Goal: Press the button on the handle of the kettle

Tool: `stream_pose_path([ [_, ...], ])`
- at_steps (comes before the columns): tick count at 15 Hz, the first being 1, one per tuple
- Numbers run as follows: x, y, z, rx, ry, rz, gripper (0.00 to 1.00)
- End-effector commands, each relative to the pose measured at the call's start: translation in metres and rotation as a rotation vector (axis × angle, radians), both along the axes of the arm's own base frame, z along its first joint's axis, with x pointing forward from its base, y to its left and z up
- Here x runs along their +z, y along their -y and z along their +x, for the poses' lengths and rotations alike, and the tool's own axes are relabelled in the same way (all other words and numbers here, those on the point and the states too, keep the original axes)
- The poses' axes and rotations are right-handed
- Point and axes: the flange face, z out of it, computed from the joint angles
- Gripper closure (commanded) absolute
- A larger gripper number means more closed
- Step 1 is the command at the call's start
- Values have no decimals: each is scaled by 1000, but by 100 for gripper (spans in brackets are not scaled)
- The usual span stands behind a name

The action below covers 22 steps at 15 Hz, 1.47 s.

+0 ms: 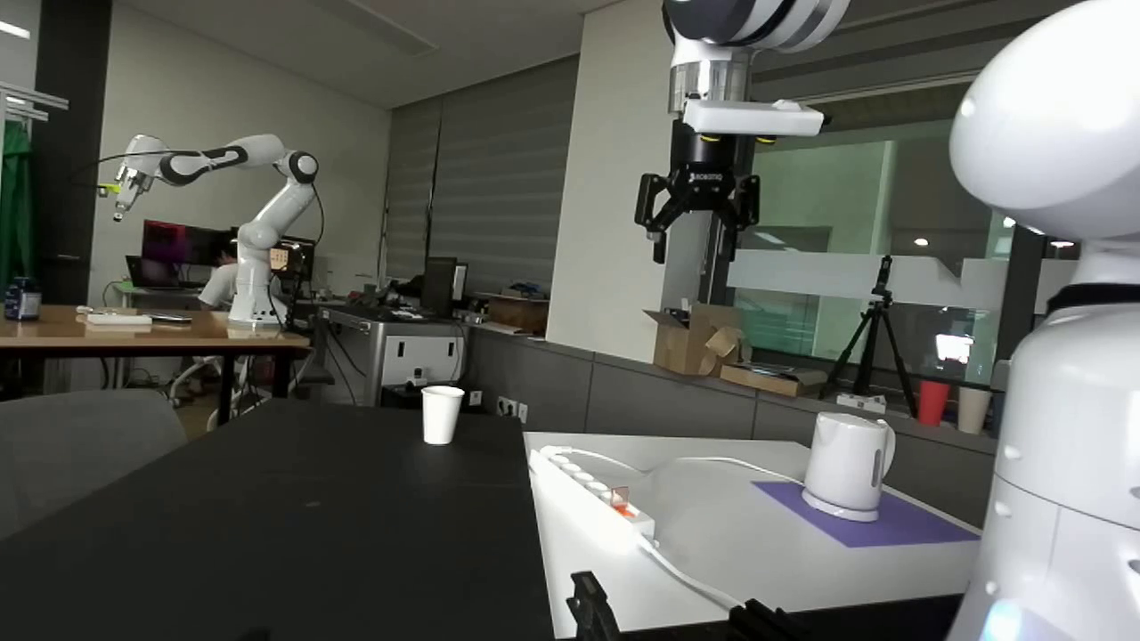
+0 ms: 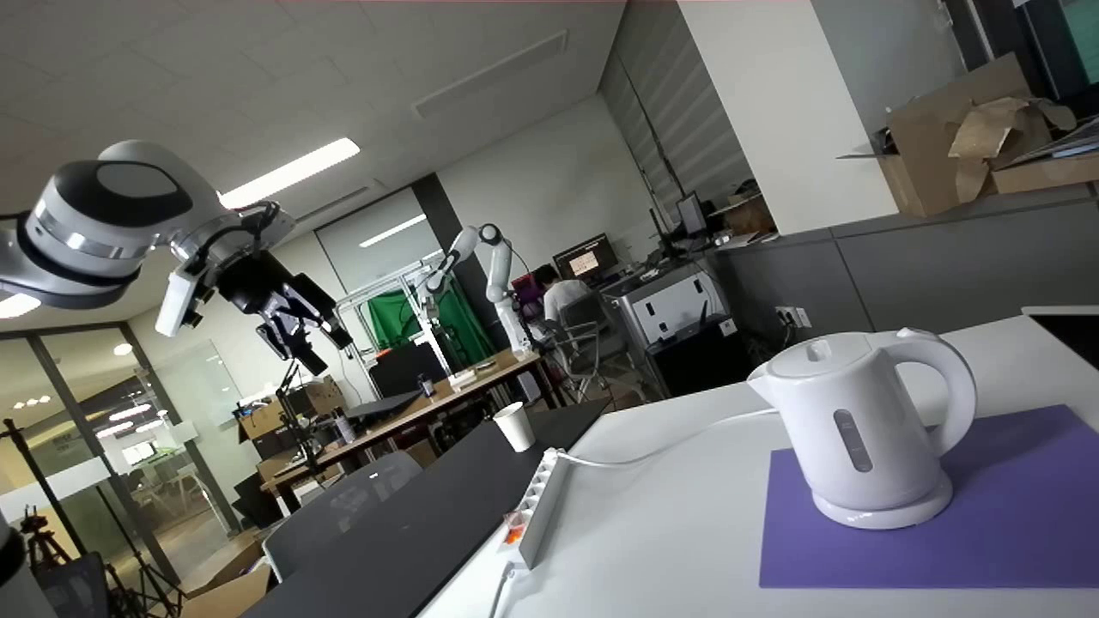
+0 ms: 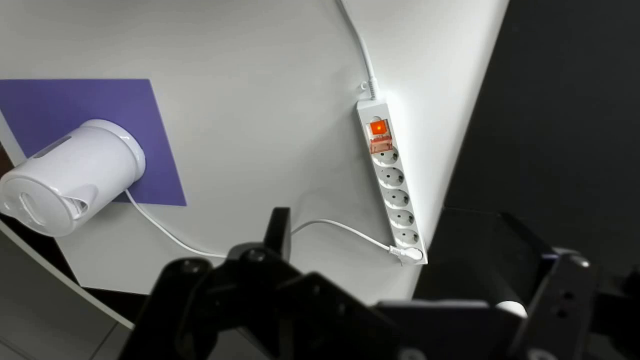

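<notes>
Gripper [image 1: 695, 246] hangs high in the air with its fingers [image 3: 276, 227] spread wide, pointing straight down in an exterior view, where the white arm [image 1: 1060, 427] stands at the picture's right edge and its wrist [image 1: 710, 82] shows at the top. Well apart from it and far lower, the white kettle [image 2: 859, 403] stands upright on a purple mat [image 2: 1013, 524] on the white table [image 2: 670, 524], its handle [image 2: 960, 388] curving out from one side, and a cord [image 3: 325, 221] runs from it to a power strip [image 3: 395, 186] near the border with the black table [image 1: 312, 534].
</notes>
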Motion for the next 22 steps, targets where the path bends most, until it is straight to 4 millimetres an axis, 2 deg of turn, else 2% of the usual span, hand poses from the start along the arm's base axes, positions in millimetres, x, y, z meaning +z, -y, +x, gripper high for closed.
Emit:
stream_pose_path([
  [1, 1, 0, 0, 0, -1, 0, 0],
  [2, 2, 8, 1, -18, 14, -5, 0],
  [4, 6, 37, 3, -87, 68, -31, 0],
  [8, 14, 121, 9, -244, 145, -102, 0],
  [12, 23, 211, 4, -413, 184, -174, 0],
  [14, 24, 253, -2, -480, 148, -185, 0],
  [15, 20, 268, -6, -505, 92, -154, 0],
  [16, 19, 245, -9, -459, 140, -170, 0],
  [18, 15, 264, -14, -493, 110, -152, 0],
  [22, 13, 266, -10, -492, 99, -148, 0],
])
